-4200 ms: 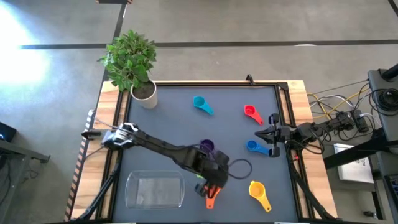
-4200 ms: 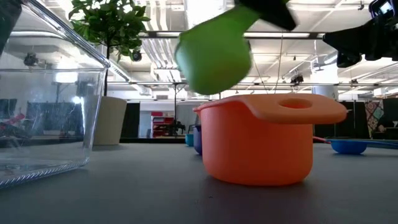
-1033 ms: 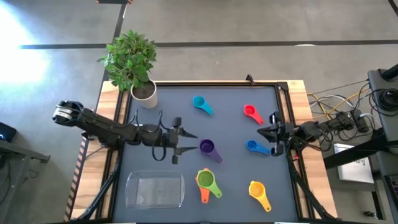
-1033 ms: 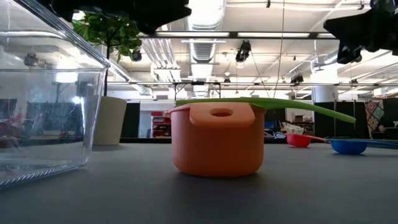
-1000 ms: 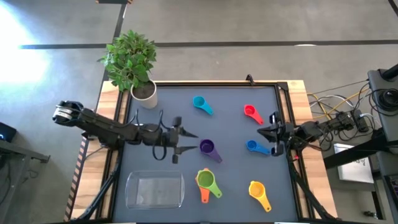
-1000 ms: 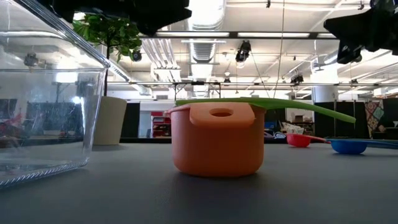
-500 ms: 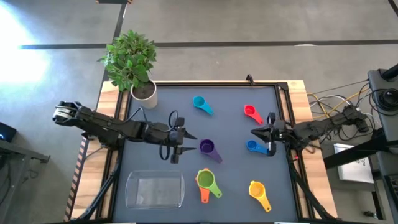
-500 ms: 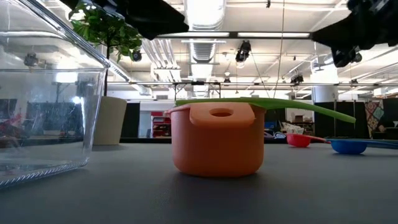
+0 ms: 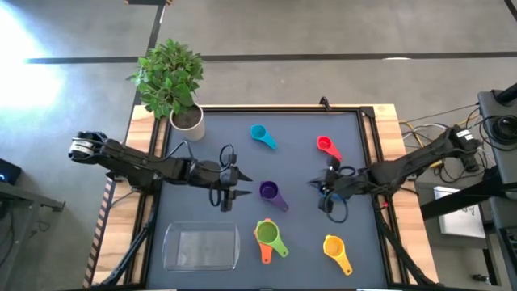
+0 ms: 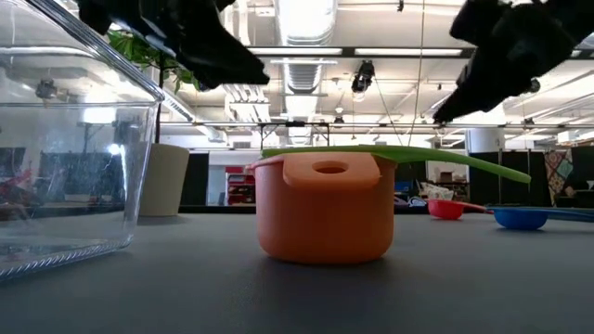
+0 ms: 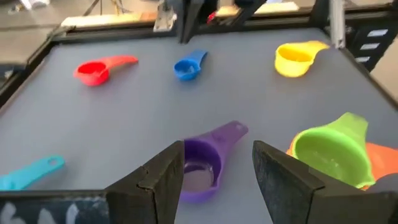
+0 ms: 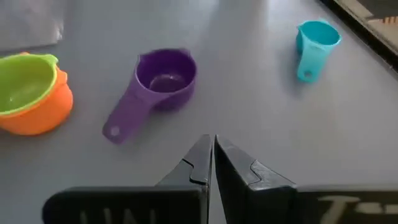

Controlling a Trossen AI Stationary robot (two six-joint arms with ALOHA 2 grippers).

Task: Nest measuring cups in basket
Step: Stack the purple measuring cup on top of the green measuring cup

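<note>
The purple measuring cup [image 9: 269, 191] rests on its base at mid-table between my two grippers. My left gripper [image 9: 241, 187] hovers open just left of it, fingers slanting down toward it, the cup [image 11: 199, 169] ahead of the gap. My right gripper [image 9: 309, 183] is shut and hangs right of the cup, pointing at it [image 12: 163, 78]. The green cup [image 9: 266, 234] sits nested in the orange cup [image 10: 325, 209]. The dark blue cup [image 11: 188, 67] lies under my right arm. The basket [image 9: 202, 245] stands near the front left.
The yellow cup [image 9: 335, 246] lies front right, the red cup [image 9: 325, 145] and the light blue cup [image 9: 260, 134] toward the far side. A potted plant [image 9: 174, 85] stands at the far left corner. A raised black rim [image 9: 367, 153] borders the table.
My right gripper has swung from the table's right edge toward the purple cup, passing over the dark blue cup and tipping downward; it stays shut. My left gripper has tipped its open fingers down toward the purple cup. The green cup has moved from my left gripper into the orange cup.
</note>
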